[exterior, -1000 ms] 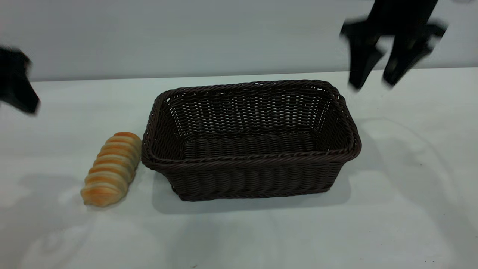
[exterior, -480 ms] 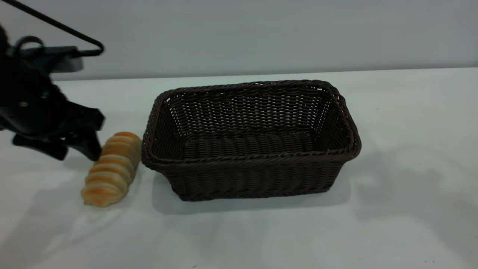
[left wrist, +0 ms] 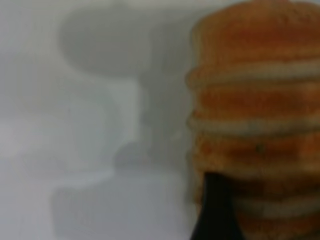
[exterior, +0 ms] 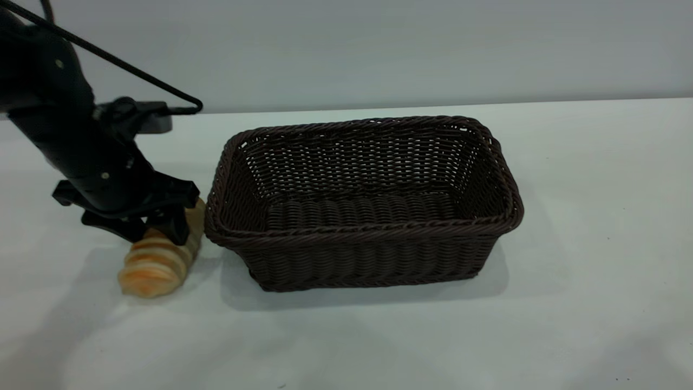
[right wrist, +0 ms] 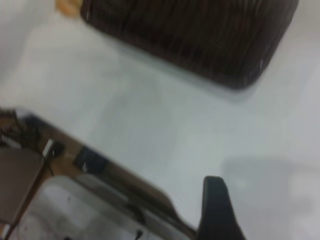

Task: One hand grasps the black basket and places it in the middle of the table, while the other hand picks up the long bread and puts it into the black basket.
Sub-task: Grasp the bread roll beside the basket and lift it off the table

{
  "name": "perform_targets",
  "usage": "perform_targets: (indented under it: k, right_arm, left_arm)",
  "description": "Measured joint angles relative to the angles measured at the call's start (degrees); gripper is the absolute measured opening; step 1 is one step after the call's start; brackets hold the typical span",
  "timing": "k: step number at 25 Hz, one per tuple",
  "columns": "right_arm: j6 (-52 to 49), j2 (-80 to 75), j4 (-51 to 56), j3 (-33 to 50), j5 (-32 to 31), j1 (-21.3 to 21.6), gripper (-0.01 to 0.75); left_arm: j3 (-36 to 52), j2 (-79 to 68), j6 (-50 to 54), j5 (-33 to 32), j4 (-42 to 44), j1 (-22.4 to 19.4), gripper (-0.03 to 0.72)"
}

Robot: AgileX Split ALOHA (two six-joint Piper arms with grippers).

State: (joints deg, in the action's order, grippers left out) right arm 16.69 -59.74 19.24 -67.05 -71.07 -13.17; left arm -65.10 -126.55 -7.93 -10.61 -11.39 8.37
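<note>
At the left of the exterior view, the left end effector (exterior: pixel 157 234) is down over the long bread (exterior: pixel 154 264), one finger on each side; whether it already grips, I cannot tell. The bread lies on the table (exterior: pixel 595 244), just beside the black basket (exterior: pixel 363 203) in the centre.

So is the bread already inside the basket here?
No, the bread lies on the table just outside the basket's left end, with the left end effector down on it.

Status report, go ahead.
Left gripper down astride the bread, fingers open. Bread on the table, beside the basket. Right gripper away from basket. Nothing in the way.
</note>
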Motion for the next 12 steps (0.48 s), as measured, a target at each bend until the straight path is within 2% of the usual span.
perform_targets:
  k: [4, 8, 9, 12]
  right_arm:
    - [0.0, 10.2, -0.7, 11.4, 0.1, 0.0, 0.536]
    - [0.0, 20.1, -2.5, 22.6, 0.1, 0.0, 0.536]
    - [0.0, 22.2, -3.3, 25.2, 0.1, 0.0, 0.536]
    - [-0.3, 29.5, -5.9, 31.4, 0.1, 0.0, 0.534]
  left_arm:
    - [-1.6, -1.8, 0.1, -0.7, 0.0, 0.0, 0.463]
    - [-1.8, -1.8, 0.0, -1.1, 0.3, 0.0, 0.173]
    - [-1.8, -1.7, -0.1, -1.2, 0.7, 0.0, 0.120]
    - [-1.8, 0.0, -0.1, -4.4, 3.7, 0.0, 0.091]
